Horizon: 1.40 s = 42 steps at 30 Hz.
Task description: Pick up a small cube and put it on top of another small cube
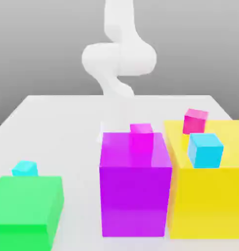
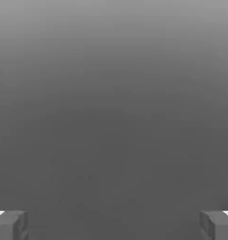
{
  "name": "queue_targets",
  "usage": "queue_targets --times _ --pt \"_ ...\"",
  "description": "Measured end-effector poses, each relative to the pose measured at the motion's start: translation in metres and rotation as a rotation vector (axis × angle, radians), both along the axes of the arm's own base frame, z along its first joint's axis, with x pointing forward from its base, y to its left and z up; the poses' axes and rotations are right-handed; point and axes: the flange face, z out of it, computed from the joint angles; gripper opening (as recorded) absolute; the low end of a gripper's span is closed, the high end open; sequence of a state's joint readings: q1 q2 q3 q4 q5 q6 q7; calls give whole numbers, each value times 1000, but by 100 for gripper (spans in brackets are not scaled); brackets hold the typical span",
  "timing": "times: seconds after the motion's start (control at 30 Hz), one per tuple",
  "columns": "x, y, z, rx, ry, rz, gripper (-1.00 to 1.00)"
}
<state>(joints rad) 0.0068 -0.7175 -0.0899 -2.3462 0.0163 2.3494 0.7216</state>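
Small cube (image 1: 25,168) behind green block (image 1: 27,208), on table (image 1: 67,122)

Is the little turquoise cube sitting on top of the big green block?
No, the small cube sits on the table behind the green block.

Arm (image 1: 119,54) at top centre of the exterior view, white, bent into an S-curve. Gripper (image 2: 114,225) wide open in the hand view, fingertips (image 2: 10,225) at the bottom corners, nothing between.
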Motion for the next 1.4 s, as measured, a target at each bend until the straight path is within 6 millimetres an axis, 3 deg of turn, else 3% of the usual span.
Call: queue_targets --times 0.17,0.33,0.43,0.53,0.6,0.7,0.73,0.77,1.2,1.23,1.4 --pt "37 -82 -117 43 161 -18 0" --pt "32 -150 -233 70 313 -51 0" --pt "9 -184 -299 78 403 -78 0" --pt "-25 -213 -359 80 495 -109 0" --pt "-54 -230 -394 76 556 -131 0" --pt "-115 -258 -437 76 650 -198 0" --pt "-136 -265 -449 74 682 -218 0" --pt "-142 -265 -457 65 701 -211 0" --pt "-145 -264 -520 47 719 -194 0" --pt "-145 -262 -526 51 720 -194 -100" --pt "-145 -262 -526 54 721 -194 -100"
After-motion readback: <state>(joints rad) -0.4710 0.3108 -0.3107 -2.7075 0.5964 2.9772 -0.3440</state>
